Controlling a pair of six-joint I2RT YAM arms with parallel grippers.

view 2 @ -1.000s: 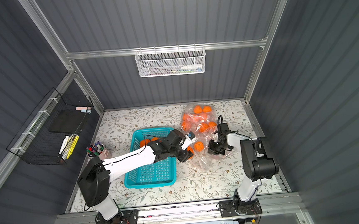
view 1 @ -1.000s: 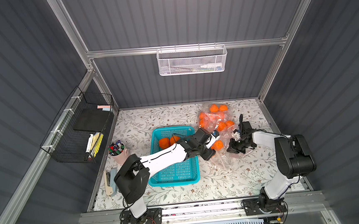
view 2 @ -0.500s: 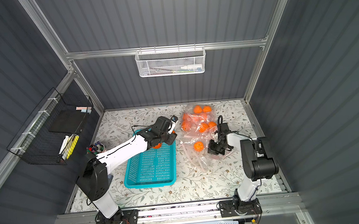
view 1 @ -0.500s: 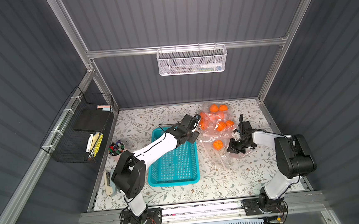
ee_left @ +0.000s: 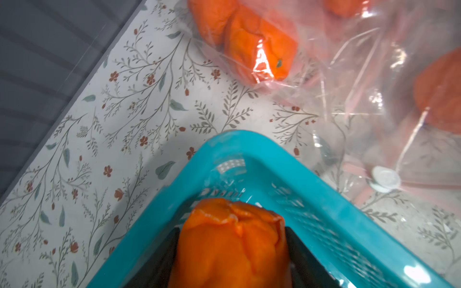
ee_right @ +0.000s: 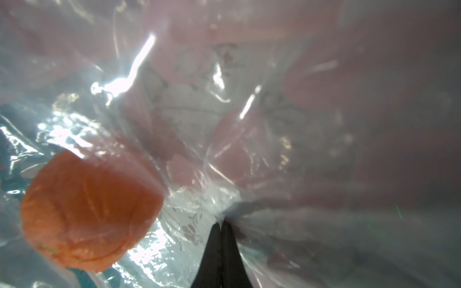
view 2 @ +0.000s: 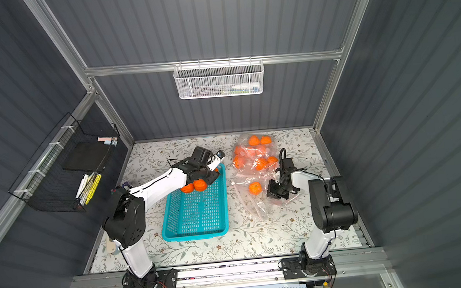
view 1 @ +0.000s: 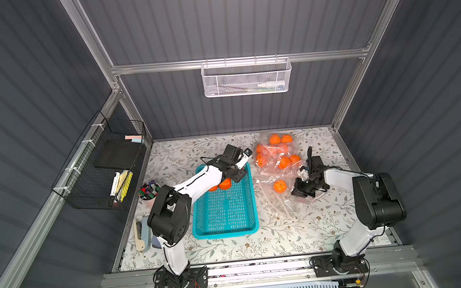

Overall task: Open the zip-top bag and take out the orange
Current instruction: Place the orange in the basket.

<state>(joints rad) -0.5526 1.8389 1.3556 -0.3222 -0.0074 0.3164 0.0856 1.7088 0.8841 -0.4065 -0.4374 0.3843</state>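
A clear zip-top bag point(view 1: 276, 158) holding several oranges lies at the back right in both top views. One orange point(view 1: 279, 186) sits in its near part, also seen in the right wrist view point(ee_right: 89, 212). My left gripper point(ee_left: 232, 233) has another orange point(ee_left: 232, 246) between its opening fingers, over the far right corner of the teal basket point(ee_left: 249, 144). In a top view this gripper point(view 2: 212, 173) hides nearly all of the held fruit. My right gripper point(ee_right: 221, 224) is shut on the bag's film, low on the table at the bag's right side point(view 1: 306, 190).
Two oranges point(view 1: 221, 184) lie in the far end of the basket point(view 1: 227, 231). A pen cup point(view 1: 149, 193) and a stapler point(view 1: 141, 234) stand at the left edge. A black wire rack point(view 1: 106, 170) hangs on the left wall, a white mesh basket point(view 1: 247, 78) on the back wall.
My left arm has swung from the bag's mouth leftwards and back to the basket's far right corner, with its orange. The right gripper has kept its hold on the bag and has not moved.
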